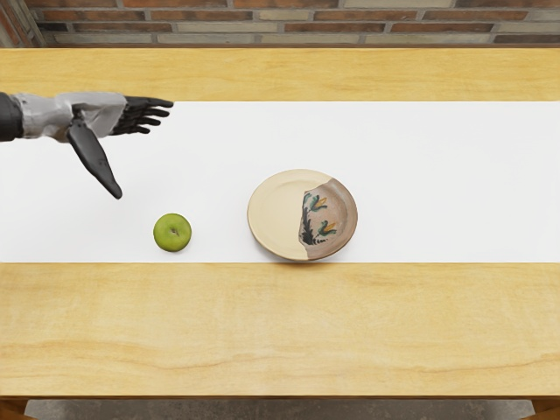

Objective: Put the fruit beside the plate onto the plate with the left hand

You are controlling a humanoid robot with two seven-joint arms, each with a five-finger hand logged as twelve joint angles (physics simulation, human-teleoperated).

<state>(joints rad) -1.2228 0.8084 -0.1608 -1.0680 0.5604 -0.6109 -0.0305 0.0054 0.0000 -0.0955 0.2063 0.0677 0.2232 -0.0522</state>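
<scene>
The left arm comes in from the left edge of the head view, in the upper part of the picture, and its left hand (107,118) hangs above the white strip (437,175) that runs across the wooden surface (280,332). The hand is open and holds nothing: the dark fingers (149,109) are stretched out and a little spread, pointing to the right, and the thumb (94,159) points down and slightly to the right, away from the palm. The back of the hand is light grey, and the fingers and thumb are black. The fruit is a green apple (172,232). It lies on the white strip near the strip's front edge, below the hand and a little to the right of it, and it is well apart from the hand. The stem hollow of the apple faces up. The plate (276,210) stands to the right of the apple, also on the white strip, with a clear gap between the two, so they do not touch. The plate is round, cream on its left part and brown on its right part, with a painted plant figure in green and yellow near the middle. Behind the surface, a brick wall (280,22) shows at the top edge.
</scene>
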